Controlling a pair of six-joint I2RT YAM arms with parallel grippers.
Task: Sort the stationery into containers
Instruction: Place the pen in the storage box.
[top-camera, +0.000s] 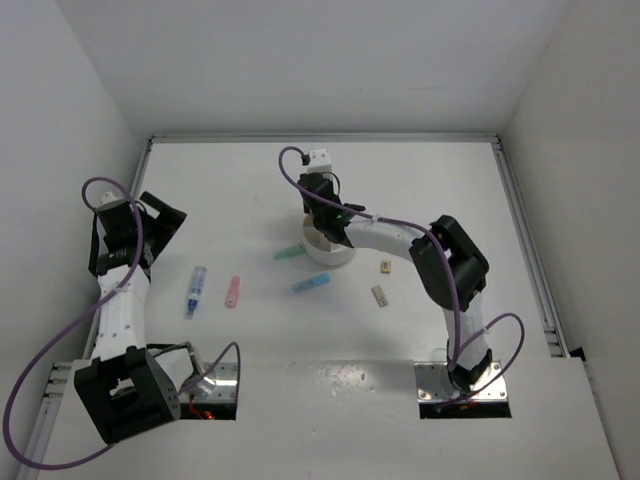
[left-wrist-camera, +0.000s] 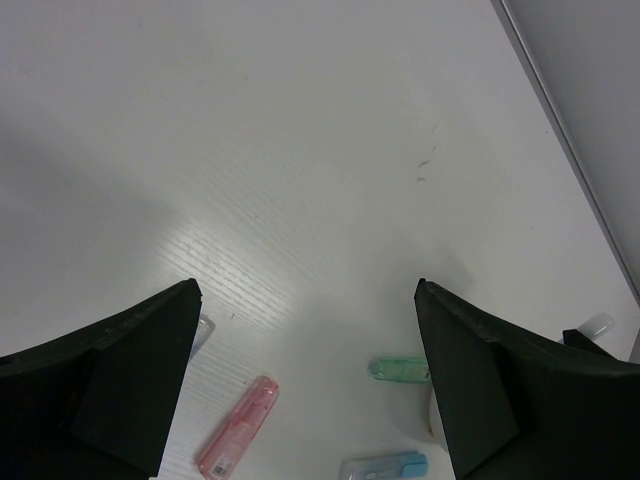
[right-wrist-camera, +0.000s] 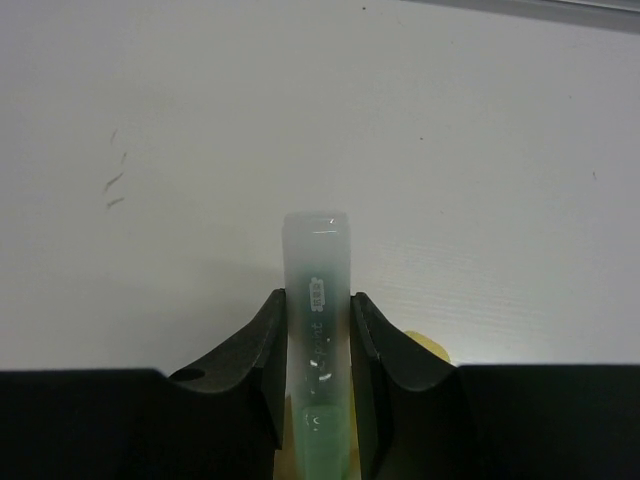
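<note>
Your right end effector (right-wrist-camera: 318, 300) pinches a pale green marker (right-wrist-camera: 318, 350) at the far edge of the white organiser (top-camera: 338, 257), a second green marker (top-camera: 288, 253) lies just beside its rim, and your left end effector (left-wrist-camera: 305, 288) hangs spread over the desk (left-wrist-camera: 300, 150), apart from the pink marker (left-wrist-camera: 238, 428).

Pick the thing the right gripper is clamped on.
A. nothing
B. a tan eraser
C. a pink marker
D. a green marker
D: in the right wrist view, the right gripper presses its fingers against both sides of a green marker, while the pink marker lies loose on the table.
</note>
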